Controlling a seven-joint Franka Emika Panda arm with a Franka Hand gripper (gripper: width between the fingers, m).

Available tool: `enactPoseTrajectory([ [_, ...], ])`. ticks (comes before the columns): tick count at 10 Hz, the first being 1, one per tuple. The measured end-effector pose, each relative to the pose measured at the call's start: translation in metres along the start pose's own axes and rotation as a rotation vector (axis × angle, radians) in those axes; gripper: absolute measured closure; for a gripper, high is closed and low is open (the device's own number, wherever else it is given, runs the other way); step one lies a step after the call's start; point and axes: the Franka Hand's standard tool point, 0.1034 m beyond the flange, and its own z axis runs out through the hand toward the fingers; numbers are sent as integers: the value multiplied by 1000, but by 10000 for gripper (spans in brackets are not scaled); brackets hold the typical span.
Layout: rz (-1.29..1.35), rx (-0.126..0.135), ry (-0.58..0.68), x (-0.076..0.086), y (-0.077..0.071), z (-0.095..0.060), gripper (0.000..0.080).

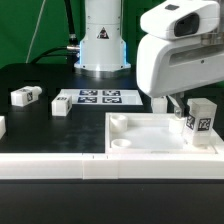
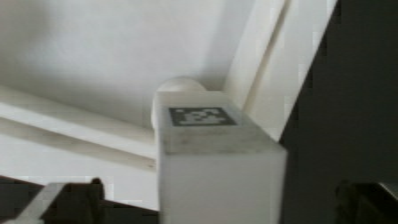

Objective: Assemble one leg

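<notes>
My gripper [image 1: 188, 106] is open around a leg [image 1: 201, 120], a small white block with a black-and-white tag. The leg stands upright at the corner of the large white square panel [image 1: 140, 140] at the exterior view's right. In the wrist view the leg [image 2: 217, 150] stands clear between my fingers, which both show dark beside it. Its far end sits by the panel's raised rim [image 2: 267, 60] at that corner. The leg rests on the panel.
Two more loose legs [image 1: 26, 96] [image 1: 62, 105] lie on the black table at the exterior view's left, and part of another white piece [image 1: 2, 125] shows at the left edge. The marker board [image 1: 98, 97] lies before the robot base. A white bar [image 1: 60, 166] runs along the front.
</notes>
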Motion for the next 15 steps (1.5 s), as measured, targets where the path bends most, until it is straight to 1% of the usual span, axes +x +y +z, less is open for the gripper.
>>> enactPoseTrajectory([
  [1, -2, -1, 2, -1, 2, 1, 150],
  [2, -3, -3, 10, 0, 2, 2, 237],
  [3, -3, -2, 9, 0, 2, 2, 373],
  [4, -3, -2, 9, -1, 2, 2, 373],
  [5, -2, -2, 9, -1, 2, 2, 508],
  [9, 28, -1, 9, -1, 2, 2, 508],
  [11, 321, 11, 20, -1, 2, 3, 508],
  [12, 467, 25, 25, -1, 4, 3, 508],
  [13, 550, 48, 26, -1, 6, 3, 508],
  [15, 796, 47, 34, 0, 7, 4, 508],
])
